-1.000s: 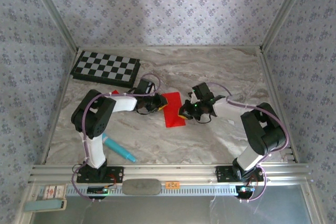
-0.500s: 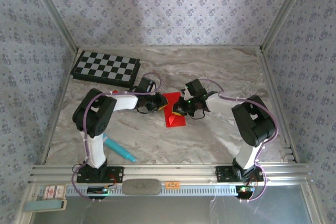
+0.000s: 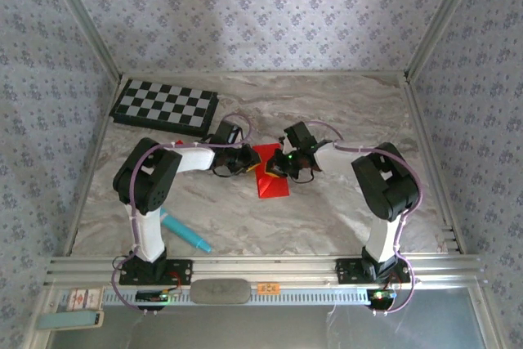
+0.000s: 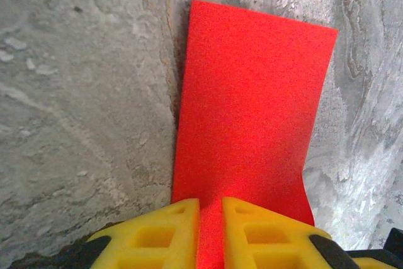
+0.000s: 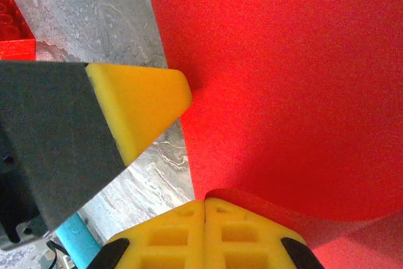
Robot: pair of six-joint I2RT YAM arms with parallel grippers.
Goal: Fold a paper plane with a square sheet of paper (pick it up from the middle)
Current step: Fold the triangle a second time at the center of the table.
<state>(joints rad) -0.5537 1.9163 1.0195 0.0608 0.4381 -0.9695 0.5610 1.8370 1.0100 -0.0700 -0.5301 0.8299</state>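
Observation:
The square sheet of paper is bright red and lies on the marble table between my two grippers. Its right part is lifted and curled over toward the left. My left gripper stands at the sheet's left edge. In the left wrist view its yellow fingertips rest on the paper with a narrow gap between them. My right gripper is shut, with the curled edge of the paper rising from its closed tips. One left fingertip touches the sheet's edge.
A chequered board lies at the back left. A teal pen lies near the left arm's base. A small red toy brick sits behind the left forearm. Patterned walls close in the table on three sides.
My right gripper has moved left over the sheet, taking the right edge up and over. The left gripper stayed put, its jaws narrowing a little.

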